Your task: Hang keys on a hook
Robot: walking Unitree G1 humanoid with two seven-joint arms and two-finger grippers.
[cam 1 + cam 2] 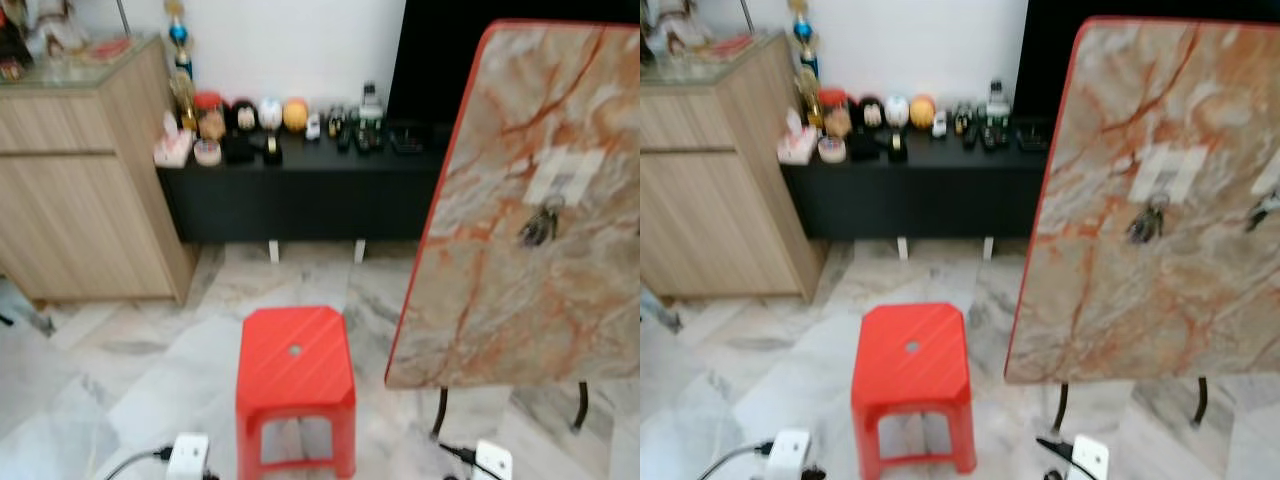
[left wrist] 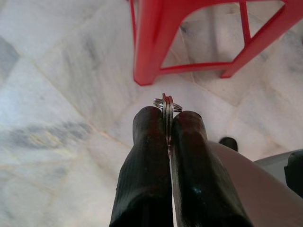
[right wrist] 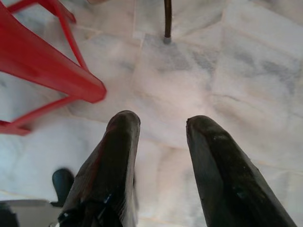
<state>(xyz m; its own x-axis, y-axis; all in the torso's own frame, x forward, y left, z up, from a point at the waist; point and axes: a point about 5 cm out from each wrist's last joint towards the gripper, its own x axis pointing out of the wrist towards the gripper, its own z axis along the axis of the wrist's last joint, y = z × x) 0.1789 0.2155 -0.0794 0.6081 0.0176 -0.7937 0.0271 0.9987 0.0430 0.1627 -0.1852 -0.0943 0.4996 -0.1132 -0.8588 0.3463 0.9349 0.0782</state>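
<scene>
Carry step in hand: left gripper, jaws pinching the key ring, hangs low near the red stool; right gripper spread, idle; next requires reaching the marble board's hook.

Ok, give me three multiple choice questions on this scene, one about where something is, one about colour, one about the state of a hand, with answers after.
1. Where does the bunch of keys already up hang?
A. on the marble-pattern board
B. on the wooden cabinet
C. on the black bench

2. What colour is the stool?
A. blue
B. red
C. white

3. How is the left hand?
A. open and empty
B. shut on a key ring
C. gripping a stool leg

Answers: 1 A, the keys hang below a white patch on the board. 2 B, seat and legs are red. 3 B, its fingers pinch the metal ring above the floor.
</scene>
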